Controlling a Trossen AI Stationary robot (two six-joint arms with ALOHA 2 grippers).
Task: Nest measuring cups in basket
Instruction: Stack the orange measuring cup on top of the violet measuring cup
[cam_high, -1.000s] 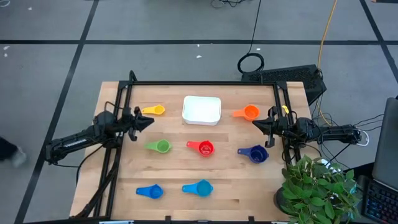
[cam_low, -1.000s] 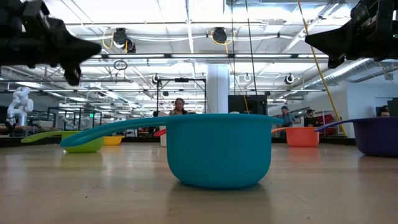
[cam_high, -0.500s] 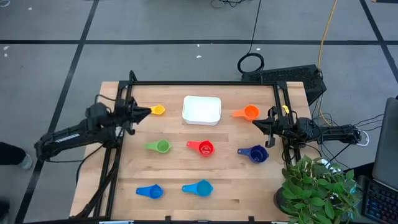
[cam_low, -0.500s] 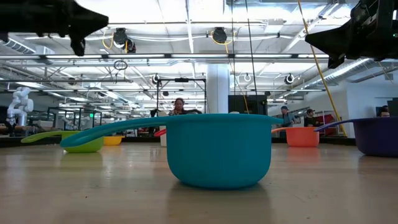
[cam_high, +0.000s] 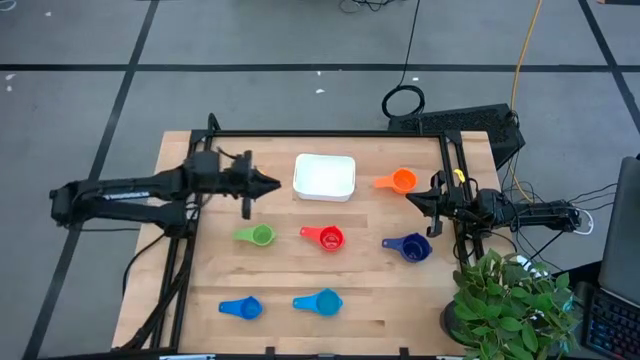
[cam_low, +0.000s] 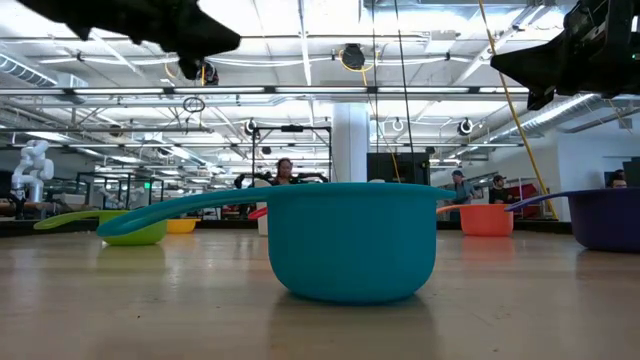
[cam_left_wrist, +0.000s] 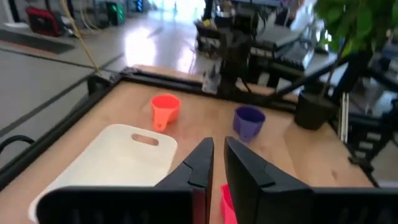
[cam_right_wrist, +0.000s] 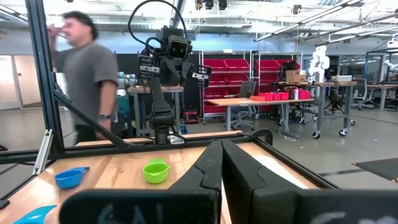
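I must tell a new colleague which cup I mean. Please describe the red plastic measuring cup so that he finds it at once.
Start at the shallow white rectangular basket near the wooden table's far edge. Just in front of it, in the middle row, lies the red plastic measuring cup, between the green measuring cup and the navy measuring cup. It is the only red one.

Bright, even light from ceiling strip lamps (cam_low: 300, 30).
Shadows on the wooden table (cam_high: 370, 290) are soft; the left wrist view is motion-blurred, with glare on the floor (cam_left_wrist: 155, 37) behind.
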